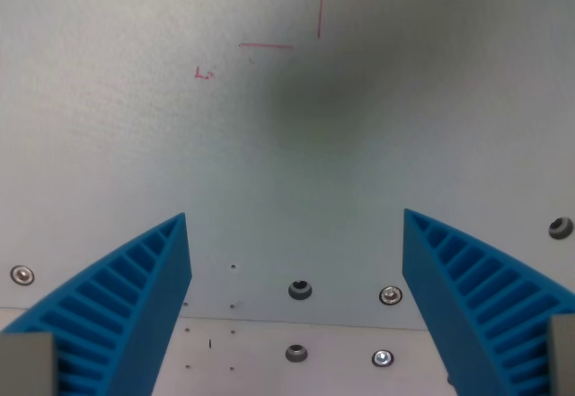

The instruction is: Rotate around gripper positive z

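Note:
In the wrist view my gripper (296, 221) is open and holds nothing. Its two blue ribbed fingers stand wide apart, one at the wrist view's left (135, 297) and one at the wrist view's right (472, 288). Below them lies a pale grey-white panel (117, 145). Thin red pen lines (319, 5) and a small red mark (205, 74) are drawn on it near the top. A soft dark shadow (314, 100) falls on the panel above the gap between the fingers.
Several screws and holes sit in the panel near the bottom: a dark hole (300, 289), a shiny screw (390, 294), another screw at the far left (22, 275) and one at the right edge (561, 228). A seam between two plates (296, 327) runs across low down.

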### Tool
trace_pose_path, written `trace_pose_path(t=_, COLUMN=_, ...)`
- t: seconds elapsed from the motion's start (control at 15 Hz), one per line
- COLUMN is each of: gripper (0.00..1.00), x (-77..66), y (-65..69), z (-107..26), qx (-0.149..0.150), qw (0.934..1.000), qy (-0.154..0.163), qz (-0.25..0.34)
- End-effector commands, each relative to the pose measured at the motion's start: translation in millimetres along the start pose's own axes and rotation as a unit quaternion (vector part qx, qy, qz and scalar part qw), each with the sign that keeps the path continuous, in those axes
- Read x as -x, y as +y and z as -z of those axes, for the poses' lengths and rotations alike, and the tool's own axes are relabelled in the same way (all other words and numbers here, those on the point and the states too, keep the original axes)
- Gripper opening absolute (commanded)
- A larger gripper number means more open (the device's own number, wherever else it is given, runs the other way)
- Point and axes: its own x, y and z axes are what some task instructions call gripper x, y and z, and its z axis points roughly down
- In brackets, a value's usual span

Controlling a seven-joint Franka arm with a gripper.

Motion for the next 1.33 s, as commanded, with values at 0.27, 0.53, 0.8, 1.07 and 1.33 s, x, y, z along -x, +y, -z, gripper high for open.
trace_pose_path(t=0.27, gripper=1.0, x=-0.3, y=0.3, z=2.5, qx=0.001, qw=0.9978, qy=0.003, qz=-0.066)
trace_pose_path(t=0.53, gripper=1.0, x=-0.3, y=0.3, z=2.5, qx=0.001, qw=0.996, qy=0.003, qz=-0.089)
trace_pose_path(t=0.8, gripper=1.0, x=-0.3, y=0.3, z=2.5, qx=0.001, qw=0.9937, qy=0.003, qz=-0.112)
trace_pose_path(t=1.07, gripper=1.0, x=-0.3, y=0.3, z=2.5, qx=0.001, qw=0.9908, qy=0.003, qz=-0.136)
trace_pose_path(t=1.33, gripper=1.0, x=-0.3, y=0.3, z=2.5, qx=0.0, qw=0.9873, qy=0.003, qz=-0.159)
